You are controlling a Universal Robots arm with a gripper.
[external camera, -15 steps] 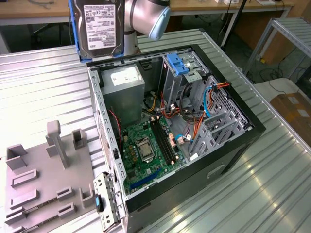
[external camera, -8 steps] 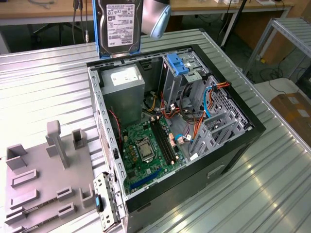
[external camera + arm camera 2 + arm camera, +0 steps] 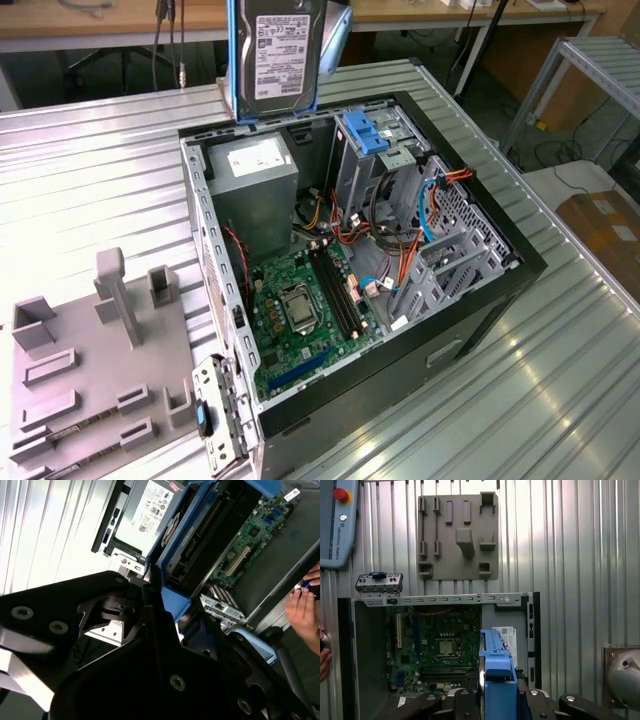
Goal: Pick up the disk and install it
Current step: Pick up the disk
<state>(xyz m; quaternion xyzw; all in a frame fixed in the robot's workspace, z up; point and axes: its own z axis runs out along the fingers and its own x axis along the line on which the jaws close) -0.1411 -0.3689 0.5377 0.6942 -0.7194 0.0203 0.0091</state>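
One gripper (image 3: pixel 494 702) is clamped on the disk (image 3: pixel 278 55), which hangs upright in the air over the power supply (image 3: pixel 255 165) end of the open case (image 3: pixel 490 320), its label facing the exterior view. Below it, beside the power supply, stands a drive cage (image 3: pixel 355 170) with a blue bracket (image 3: pixel 368 135) at its top. Orange, red and blue cables (image 3: pixel 428 210) cross between the cage and the motherboard (image 3: pixel 300 310). In the second wrist view a person's hand (image 3: pixel 302 610) is near the case's edge. On the exterior view's left lie a grey fixture plate (image 3: pixel 90 350) with pegs and, just beside the case, a small metal panel (image 3: pixel 220 405). All sit on a ribbed metal table (image 3: pixel 90 170), as does a pendant (image 3: pixel 335 525) with a red button in the first wrist view. Behind stand wooden desks (image 3: pixel 100 18), and a cardboard box (image 3: pixel 605 225) lies on the floor.
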